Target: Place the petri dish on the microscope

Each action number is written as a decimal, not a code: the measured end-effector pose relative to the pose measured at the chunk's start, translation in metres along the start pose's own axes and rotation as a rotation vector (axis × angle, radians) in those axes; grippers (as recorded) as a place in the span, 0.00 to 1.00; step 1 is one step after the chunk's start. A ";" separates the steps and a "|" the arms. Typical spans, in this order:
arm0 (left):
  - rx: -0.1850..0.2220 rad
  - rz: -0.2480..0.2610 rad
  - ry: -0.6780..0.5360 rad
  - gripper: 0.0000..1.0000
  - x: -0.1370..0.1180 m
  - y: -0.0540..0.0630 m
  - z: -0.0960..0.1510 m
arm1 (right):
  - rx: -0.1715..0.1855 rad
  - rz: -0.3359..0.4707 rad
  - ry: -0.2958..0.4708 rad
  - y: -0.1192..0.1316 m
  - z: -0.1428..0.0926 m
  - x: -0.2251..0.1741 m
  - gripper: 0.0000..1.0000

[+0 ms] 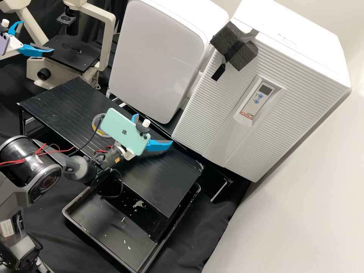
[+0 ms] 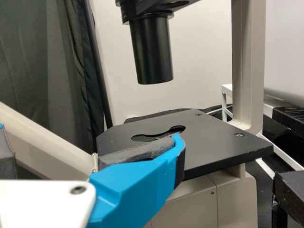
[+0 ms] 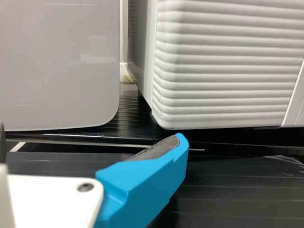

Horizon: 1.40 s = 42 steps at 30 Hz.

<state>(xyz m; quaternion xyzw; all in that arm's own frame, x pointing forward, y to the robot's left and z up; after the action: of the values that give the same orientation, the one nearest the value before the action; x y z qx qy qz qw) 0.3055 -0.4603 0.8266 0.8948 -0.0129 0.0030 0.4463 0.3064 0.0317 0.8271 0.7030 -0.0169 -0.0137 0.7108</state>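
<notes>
From my remote station: a shallow, clear round petri dish lies on the black ribbed table. In the high view the right blue-fingered gripper hangs over the same table, near the dish and apart from it, fingers spread wide with a gap between. I read the left blue-fingered gripper as wide too, by the black stage of the cream microscope.

Dish: yellow tint along its wall, dark middle. The mint-green phone on the right arm hides part of it; a thin black cable crosses in front.

Print: a label with red lettering on the white ridged cabinet's panel, under a small dark display; a logo on the phone; a small yellow sticker on the right arm.
</notes>
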 end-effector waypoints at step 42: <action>-0.084 -0.191 -0.794 1.00 -0.031 -0.024 0.157 | 0.000 0.000 0.000 0.000 0.000 0.000 1.00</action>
<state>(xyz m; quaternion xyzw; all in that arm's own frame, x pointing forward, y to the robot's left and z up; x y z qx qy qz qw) 0.2743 -0.5707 0.7118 0.8046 -0.1012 -0.3846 0.4409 0.3064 0.0317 0.8271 0.7030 -0.0169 -0.0137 0.7108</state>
